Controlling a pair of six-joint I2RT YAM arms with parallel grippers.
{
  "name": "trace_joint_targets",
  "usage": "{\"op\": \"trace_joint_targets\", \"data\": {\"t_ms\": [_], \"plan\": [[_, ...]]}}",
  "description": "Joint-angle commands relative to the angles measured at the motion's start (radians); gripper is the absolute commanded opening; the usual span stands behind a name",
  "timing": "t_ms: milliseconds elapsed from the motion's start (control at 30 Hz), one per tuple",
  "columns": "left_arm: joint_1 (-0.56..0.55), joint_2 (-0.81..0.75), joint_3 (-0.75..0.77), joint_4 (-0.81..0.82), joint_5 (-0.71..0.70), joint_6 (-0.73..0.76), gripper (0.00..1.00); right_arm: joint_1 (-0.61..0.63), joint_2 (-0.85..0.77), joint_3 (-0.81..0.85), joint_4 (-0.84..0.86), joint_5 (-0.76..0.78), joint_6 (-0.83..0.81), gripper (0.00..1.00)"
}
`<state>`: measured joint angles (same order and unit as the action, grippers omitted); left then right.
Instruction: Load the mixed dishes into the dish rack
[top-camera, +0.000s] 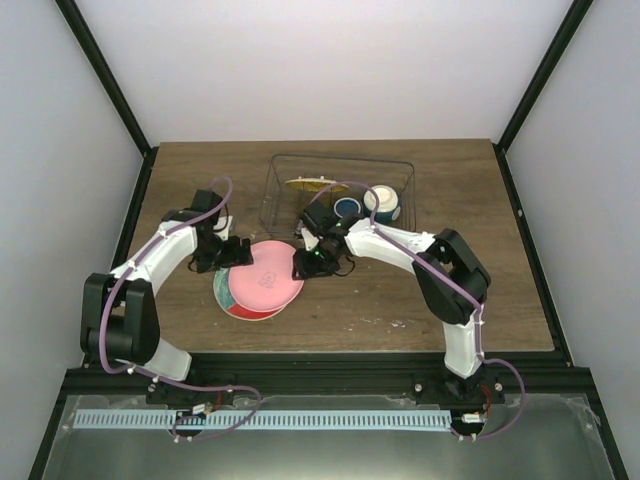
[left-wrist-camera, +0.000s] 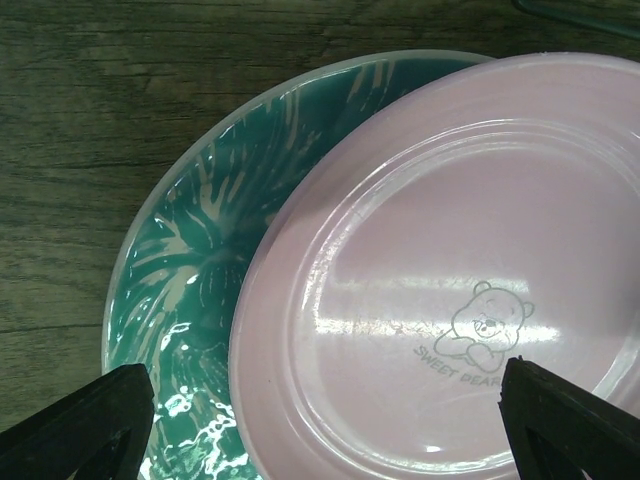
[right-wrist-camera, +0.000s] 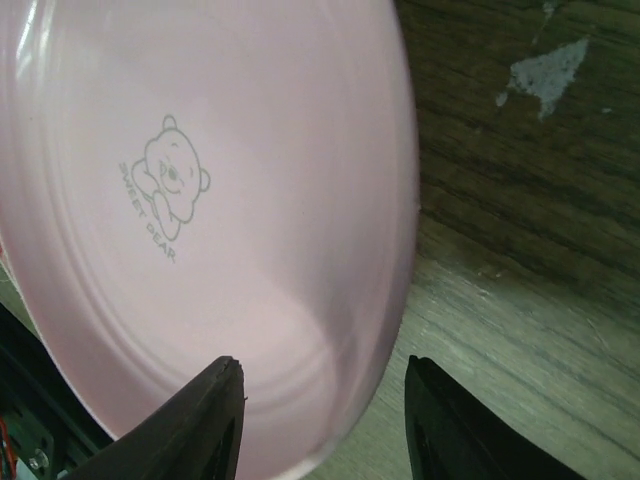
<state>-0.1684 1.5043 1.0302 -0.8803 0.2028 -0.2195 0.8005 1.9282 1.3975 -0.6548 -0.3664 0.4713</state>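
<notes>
The pink round plate (top-camera: 268, 278) (left-wrist-camera: 450, 250) (right-wrist-camera: 200, 150), with a small bear print, lies on the table partly over a teal patterned plate (top-camera: 224, 290) (left-wrist-camera: 190, 250). My left gripper (top-camera: 233, 252) (left-wrist-camera: 320, 368) is wide open over the pink plate's left rim. My right gripper (top-camera: 307, 263) (right-wrist-camera: 322, 362) is closing and straddles the plate's right rim, one finger over the plate and one over the wood. The dish rack (top-camera: 405, 170) behind holds the woven-pattern plate (top-camera: 310, 184), the dark blue mug (top-camera: 347, 207) and the cream bowl (top-camera: 383, 200).
The wooden table (top-camera: 450, 300) is bounded by black frame posts and white walls. The rack stands at the back centre, just behind my right arm's forearm (top-camera: 385, 240). A pale scuff (right-wrist-camera: 550, 70) marks the wood near the pink plate.
</notes>
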Motion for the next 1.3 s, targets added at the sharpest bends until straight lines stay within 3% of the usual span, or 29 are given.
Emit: {"op": "trace_joint_targets", "data": {"t_ms": [0, 133, 367, 500, 800, 933, 1133, 1267], "plan": [[-0.006, -0.013, -0.007, -0.006, -0.008, 0.015, 0.96, 0.005, 0.048, 0.019, 0.068, 0.014, 0.009, 0.44], [-0.007, -0.009, -0.004, -0.01, -0.011, 0.019, 0.96, 0.009, 0.072, 0.03, 0.074, 0.022, 0.004, 0.38], [-0.009, -0.011, -0.008, -0.005, -0.013, 0.017, 0.96, 0.009, 0.058, 0.039, 0.063, 0.063, -0.009, 0.17], [-0.01, -0.01, -0.008, -0.003, -0.011, 0.019, 0.96, 0.011, 0.044, 0.069, 0.001, 0.104, -0.019, 0.1], [-0.007, -0.011, 0.013, -0.018, -0.037, 0.03, 0.96, 0.027, -0.076, 0.075, -0.188, 0.186, -0.046, 0.06], [-0.004, -0.031, 0.035, -0.022, -0.046, 0.016, 0.96, 0.031, -0.137, 0.141, -0.347, 0.227, -0.098, 0.06], [0.005, -0.035, 0.086, -0.034, -0.046, 0.009, 0.96, 0.03, -0.206, 0.366, -0.548, 0.457, -0.194, 0.05], [0.007, -0.028, 0.095, -0.032, -0.046, 0.006, 0.96, 0.029, -0.23, 0.454, -0.51, 0.669, -0.337, 0.01]]}}
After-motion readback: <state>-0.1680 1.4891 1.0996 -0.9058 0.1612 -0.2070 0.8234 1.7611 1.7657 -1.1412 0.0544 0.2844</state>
